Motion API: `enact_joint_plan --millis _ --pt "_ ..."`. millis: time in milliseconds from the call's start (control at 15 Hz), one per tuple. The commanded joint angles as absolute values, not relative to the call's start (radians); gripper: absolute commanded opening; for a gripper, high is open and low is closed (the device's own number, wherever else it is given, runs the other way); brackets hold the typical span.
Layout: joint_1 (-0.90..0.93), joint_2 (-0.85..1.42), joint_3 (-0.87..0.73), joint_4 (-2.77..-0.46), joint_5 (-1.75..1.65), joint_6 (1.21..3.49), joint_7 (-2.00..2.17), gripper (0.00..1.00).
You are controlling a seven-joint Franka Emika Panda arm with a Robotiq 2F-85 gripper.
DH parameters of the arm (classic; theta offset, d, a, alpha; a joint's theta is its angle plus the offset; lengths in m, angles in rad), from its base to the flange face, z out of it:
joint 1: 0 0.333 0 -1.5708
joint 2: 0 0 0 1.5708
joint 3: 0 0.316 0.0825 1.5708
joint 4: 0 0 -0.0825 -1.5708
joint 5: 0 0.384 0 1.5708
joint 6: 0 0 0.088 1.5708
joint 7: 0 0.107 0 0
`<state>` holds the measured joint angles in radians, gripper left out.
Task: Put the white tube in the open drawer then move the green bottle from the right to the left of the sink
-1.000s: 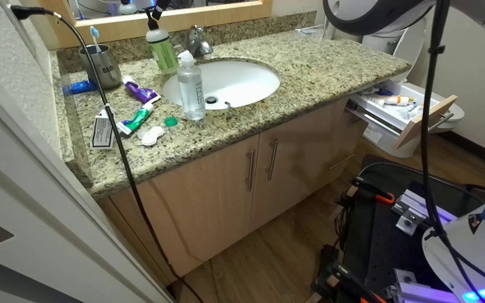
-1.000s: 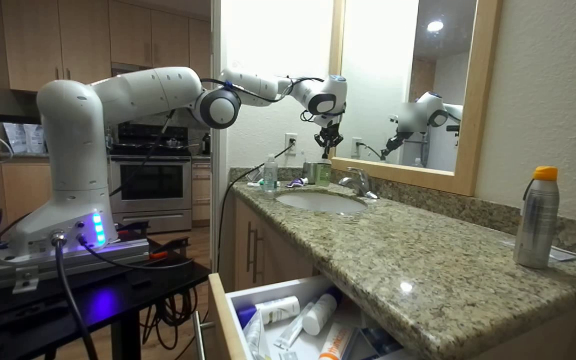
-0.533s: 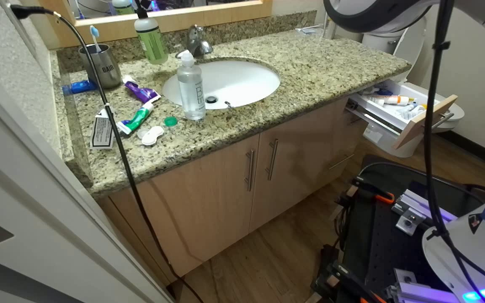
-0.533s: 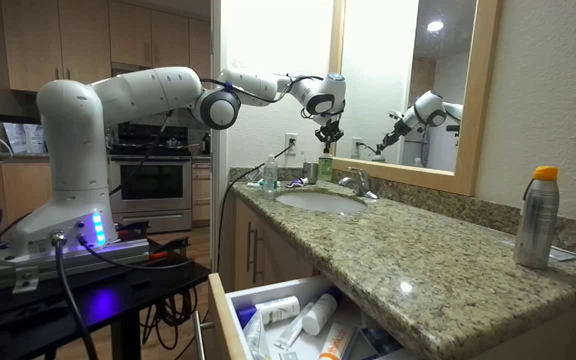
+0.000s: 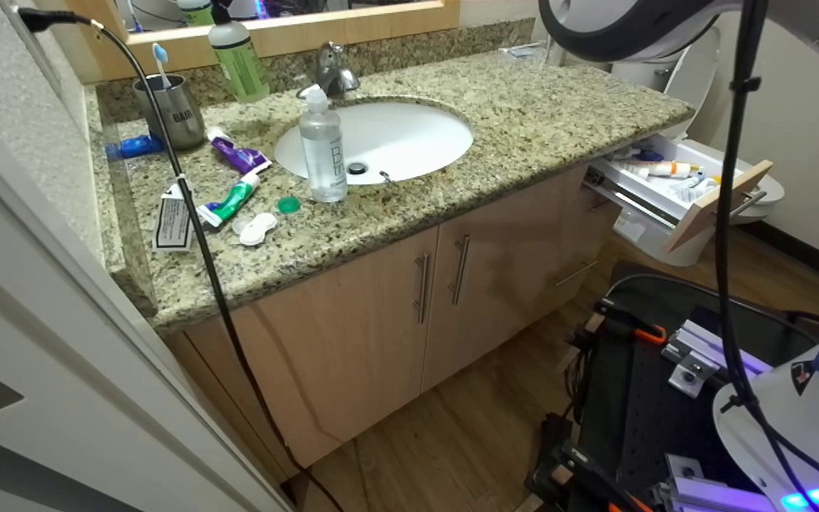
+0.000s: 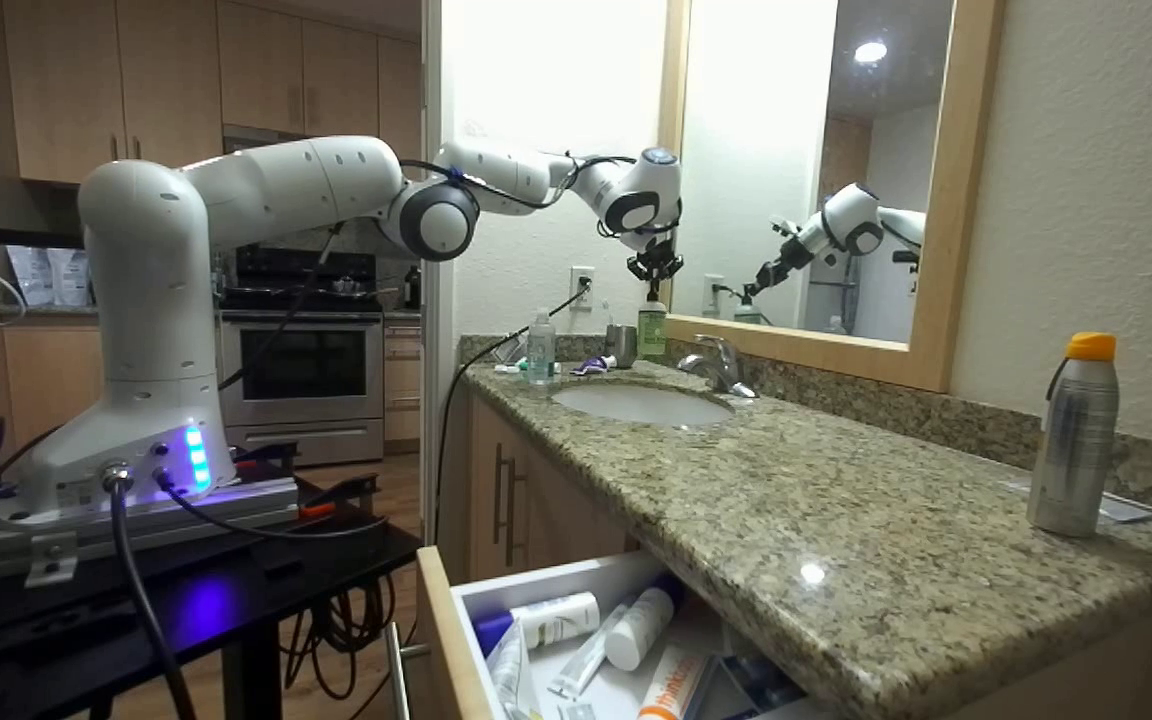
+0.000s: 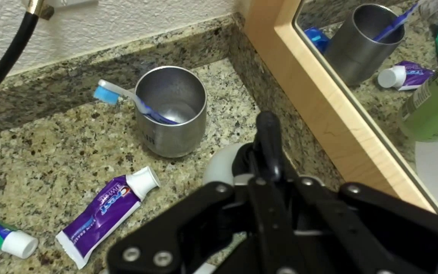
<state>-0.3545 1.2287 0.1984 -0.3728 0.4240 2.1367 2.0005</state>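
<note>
Currently the green bottle (image 5: 241, 70) hangs roughly upright, seemingly clear of the worktop (image 5: 523, 99), between the metal cup (image 5: 180, 121) and the faucet (image 5: 335, 71); the gripper (image 6: 654, 284), drawn narrow, pinches the bottle's dark top. Beyond lies the sink (image 5: 409, 139), with a clear bottle (image 5: 323, 156) standing just beside its rim. Well apart, the open drawer (image 6: 451, 640) juts out, a slim white tube (image 6: 592, 651) lying inside among thicker tubes (image 6: 564, 619).

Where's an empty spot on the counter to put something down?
The biggest bare patch of granite countertop lies between the sink and the orange-capped silver bottle. Around the sink's other end it's crowded: steel cup, purple Crest tube, green tube, clear pump bottle. The open drawer is cluttered.
</note>
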Motion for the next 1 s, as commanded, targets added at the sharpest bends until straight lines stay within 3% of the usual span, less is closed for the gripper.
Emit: enact_joint_plan --millis 0,333,467,933 --pt "-0.347 1.244 0.205 -0.384 0.428 2.173 2.027 0.02" --pt "-0.333 1.323 0.187 -0.301 0.425 2.161 2.063 0.02" --pt "-0.351 1.277 0.214 -0.400 0.433 2.177 2.047 0.02" --pt "-0.399 1.284 0.284 -0.373 0.485 2.139 1.946 0.02"
